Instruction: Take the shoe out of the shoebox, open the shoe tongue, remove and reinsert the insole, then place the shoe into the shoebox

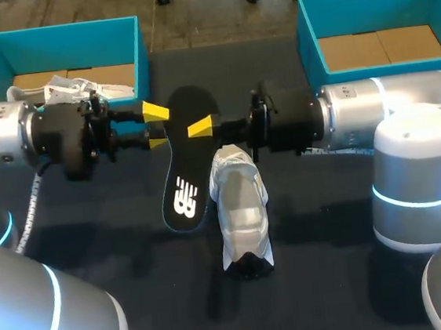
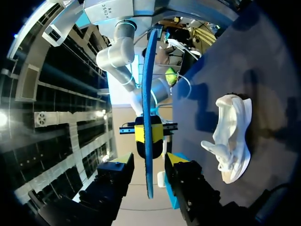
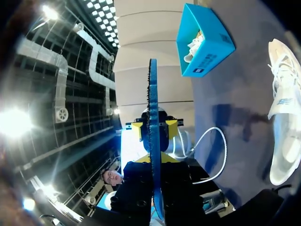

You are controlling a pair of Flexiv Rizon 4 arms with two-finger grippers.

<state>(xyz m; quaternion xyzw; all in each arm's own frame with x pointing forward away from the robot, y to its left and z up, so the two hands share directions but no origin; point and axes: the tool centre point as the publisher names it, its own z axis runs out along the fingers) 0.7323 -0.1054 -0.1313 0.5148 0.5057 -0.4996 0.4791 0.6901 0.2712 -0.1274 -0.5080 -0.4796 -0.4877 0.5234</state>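
A black insole [image 1: 184,161] with a blue underside is held up above the table, edge-on in both wrist views [image 2: 149,94] [image 3: 153,117]. My right gripper [image 1: 201,126] [image 3: 155,160] is shut on one side edge of it. From the opposite side my left gripper [image 1: 157,127] [image 2: 148,169] straddles the insole, open, with a gap on each side of its fingers. The white shoe [image 1: 241,210] [image 2: 230,141] [image 3: 284,136] lies on the dark table just below the right gripper, heel toward the near edge.
A teal shoebox [image 1: 3,50] [image 3: 211,44] at the back left holds another white shoe [image 1: 71,90]. A second teal shoebox [image 1: 309,33] stands at the back right with only its cardboard floor showing.
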